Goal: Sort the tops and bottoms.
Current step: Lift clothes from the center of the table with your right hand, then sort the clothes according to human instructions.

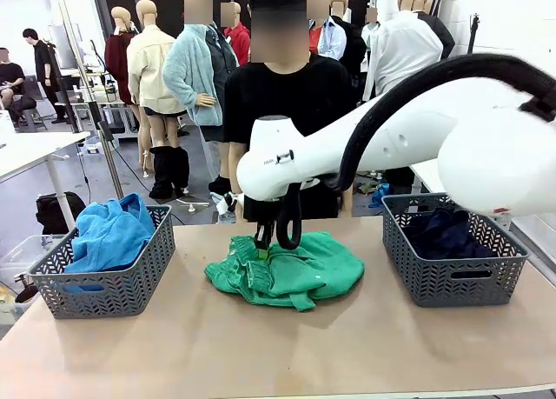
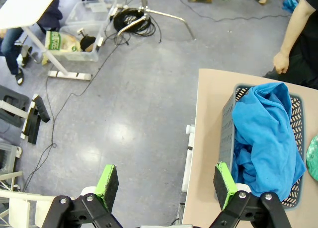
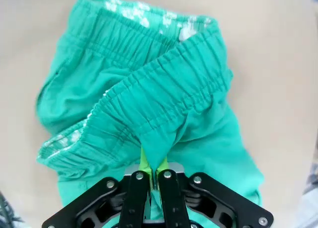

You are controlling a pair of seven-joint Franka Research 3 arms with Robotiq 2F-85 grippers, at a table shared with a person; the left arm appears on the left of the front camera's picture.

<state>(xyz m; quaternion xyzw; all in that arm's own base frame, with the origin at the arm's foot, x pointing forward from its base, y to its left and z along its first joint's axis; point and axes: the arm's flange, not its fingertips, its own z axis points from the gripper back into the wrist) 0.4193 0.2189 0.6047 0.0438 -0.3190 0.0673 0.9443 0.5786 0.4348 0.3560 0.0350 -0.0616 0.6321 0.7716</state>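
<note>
The green shorts (image 1: 291, 270) lie crumpled on the middle of the table. My right gripper (image 1: 266, 242) reaches across from the right and is shut on their gathered waistband (image 3: 164, 109), pinching a fold of cloth between its pads. Blue shirts (image 1: 109, 234) fill the left grey basket (image 1: 104, 286), which also appears beside the table edge under my left gripper (image 2: 166, 181). That gripper hangs open over the floor, left of the table, with nothing between its fingers. Dark navy trousers (image 1: 447, 232) lie in the right grey basket (image 1: 452, 273).
A person in black (image 1: 287, 95) stands at the far side, one hand (image 2: 281, 63) near the left basket. Cables, a stand and a clear box (image 2: 92, 24) lie on the floor left of the table. The front of the table (image 1: 261, 355) is bare.
</note>
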